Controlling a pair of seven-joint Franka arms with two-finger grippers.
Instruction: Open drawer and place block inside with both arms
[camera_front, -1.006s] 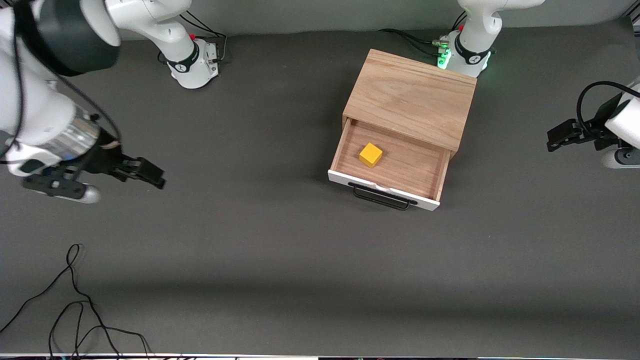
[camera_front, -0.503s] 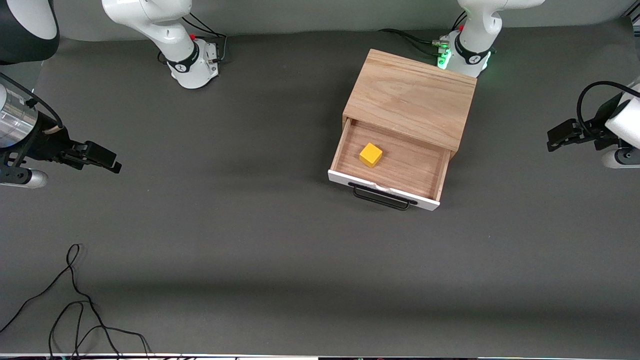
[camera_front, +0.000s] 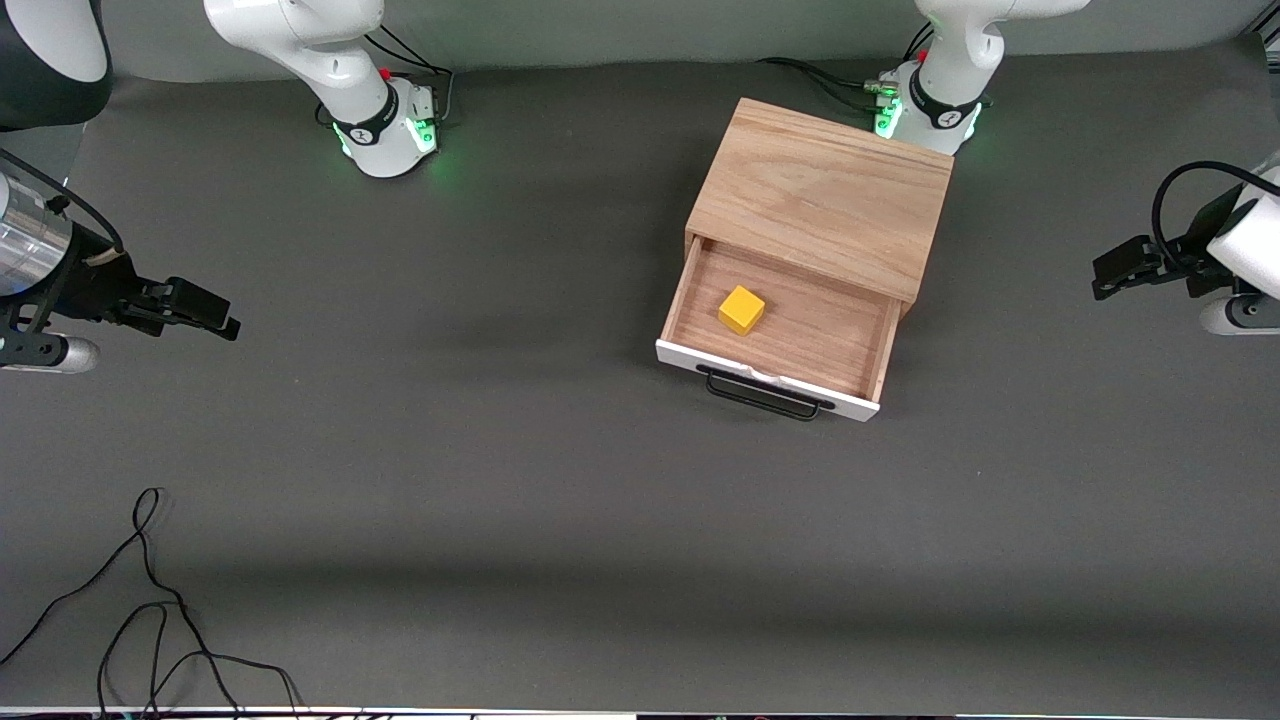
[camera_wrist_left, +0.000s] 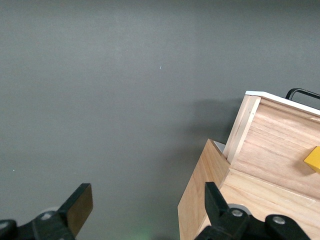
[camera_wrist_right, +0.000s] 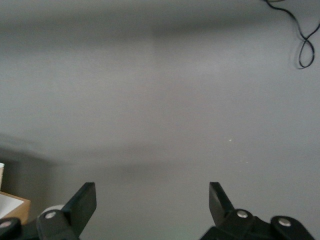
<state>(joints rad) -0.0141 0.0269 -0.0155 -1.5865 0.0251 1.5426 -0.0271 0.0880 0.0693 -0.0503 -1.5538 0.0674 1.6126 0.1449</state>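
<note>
Right hand pulled back to its end of the surface, fingers wide, empty. Left hand waits at its end, wide too. Block sits in open drawer. Keep both clear; job looks done.

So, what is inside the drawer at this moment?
The open drawer holds one yellow block on its wooden floor, touching no wall. The wooden box covers the drawer's back part, so anything there cannot be seen.
</note>
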